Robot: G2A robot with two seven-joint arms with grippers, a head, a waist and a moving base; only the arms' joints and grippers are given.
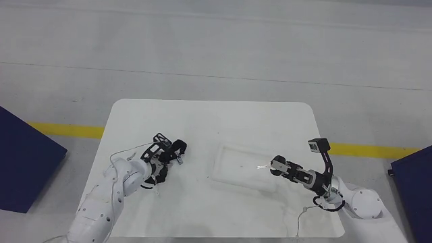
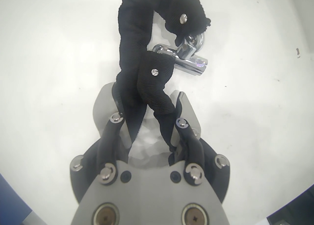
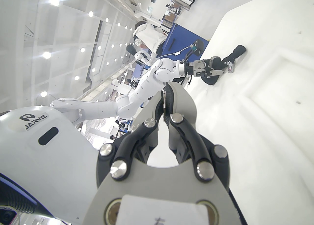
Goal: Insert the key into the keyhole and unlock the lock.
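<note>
Table [image 1: 202, 118] from above: my left gripper [image 1: 162, 159] sits over the near-left part, closing around the black-sleeved chain lock [image 1: 170, 150]. My right gripper [image 1: 273, 167] is toward the right side, over a shallow tray [image 1: 217, 158]. It pinches the small silver key [image 1: 262, 168], which points toward the lock but is well apart from it.

Left wrist view: I see both fingers closing around the fabric-covered chain, and the chrome lock barrel [image 2: 192, 63] lies on the table just beyond them.

Right wrist view: the fingers are pressed tight together, with the left gripper and lock farther off across the table.
</note>
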